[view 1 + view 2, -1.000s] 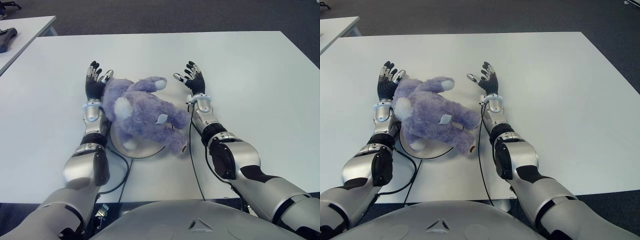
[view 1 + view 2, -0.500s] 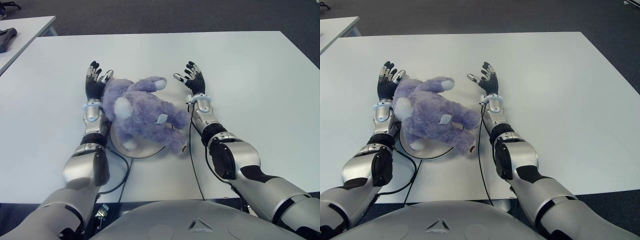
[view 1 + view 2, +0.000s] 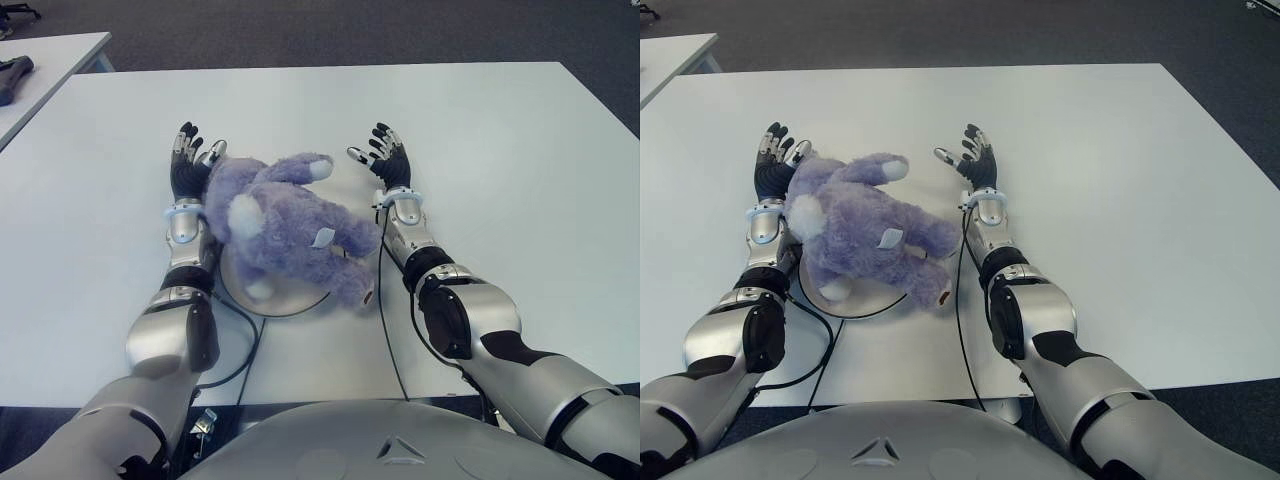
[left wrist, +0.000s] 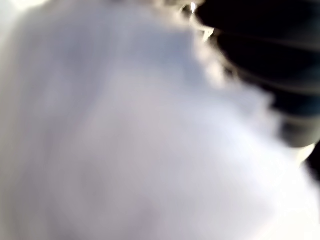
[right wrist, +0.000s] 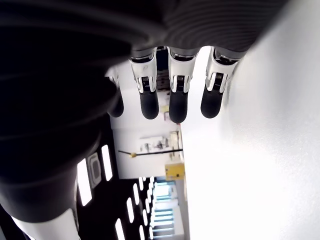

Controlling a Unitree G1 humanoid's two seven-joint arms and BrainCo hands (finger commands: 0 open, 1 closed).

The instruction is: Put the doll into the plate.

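Note:
A fluffy purple doll lies across a round pale plate near the front of the white table; only the plate's near rim shows under it. My left hand stands open just left of the doll's head, fingers spread, the doll's fur filling the left wrist view. On the doll's right, my right hand is open too, a small gap from the doll's paw, with nothing in its fingers.
A second white table with a dark object on it stands at the far left. Black cables run over the table's front edge beside both forearms. Dark carpet lies beyond the table.

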